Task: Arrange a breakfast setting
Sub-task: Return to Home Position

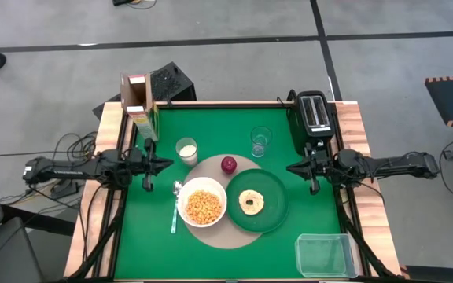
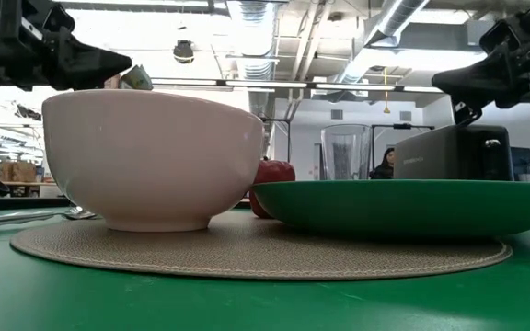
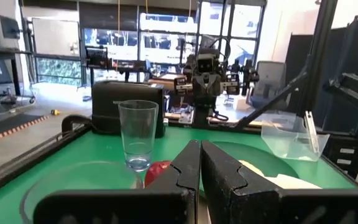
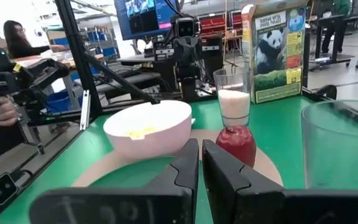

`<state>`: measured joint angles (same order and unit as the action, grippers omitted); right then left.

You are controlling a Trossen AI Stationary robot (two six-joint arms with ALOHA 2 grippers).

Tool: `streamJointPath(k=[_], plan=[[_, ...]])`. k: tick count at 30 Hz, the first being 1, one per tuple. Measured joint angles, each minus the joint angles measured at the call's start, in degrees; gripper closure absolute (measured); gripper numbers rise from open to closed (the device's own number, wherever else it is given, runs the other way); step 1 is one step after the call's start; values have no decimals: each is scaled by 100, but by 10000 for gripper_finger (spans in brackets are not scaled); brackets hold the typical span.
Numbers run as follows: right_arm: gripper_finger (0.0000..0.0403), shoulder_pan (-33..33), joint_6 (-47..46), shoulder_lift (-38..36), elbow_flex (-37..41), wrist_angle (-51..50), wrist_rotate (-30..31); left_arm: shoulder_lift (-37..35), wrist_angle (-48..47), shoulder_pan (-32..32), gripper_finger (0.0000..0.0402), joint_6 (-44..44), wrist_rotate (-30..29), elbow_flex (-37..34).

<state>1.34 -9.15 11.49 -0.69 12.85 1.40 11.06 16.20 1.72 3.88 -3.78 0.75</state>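
A round tan mat (image 1: 234, 233) lies mid-table. On it stand a white bowl (image 1: 202, 207) of cereal and a dark-green plate (image 1: 270, 206) bearing round toasted bread (image 1: 251, 202). A red apple (image 1: 229, 164) sits on the mat's far edge. A silver spoon (image 1: 174, 208) lies left of the bowl. A small cup, white with milk (image 1: 185, 150), and a clear glass (image 1: 260, 141) stand on the green table beyond the mat. My left gripper (image 1: 169, 163) hovers shut and empty left of the cup. My right gripper (image 1: 289, 167) hovers shut and empty right of the plate.
A black toaster (image 1: 314, 114) stands at the far right. A cereal box (image 1: 140, 106) stands at the far left. A clear plastic tub (image 1: 325, 255) sits at the near right corner. A person (image 4: 14, 40) shows in the room beyond the table.
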Motion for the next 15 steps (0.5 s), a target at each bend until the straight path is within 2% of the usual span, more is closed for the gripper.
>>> streamJointPath(k=[15], plan=[[354,15,-155,2,17,-187,1,-1100,-1423,0,401,225,101,-17]])
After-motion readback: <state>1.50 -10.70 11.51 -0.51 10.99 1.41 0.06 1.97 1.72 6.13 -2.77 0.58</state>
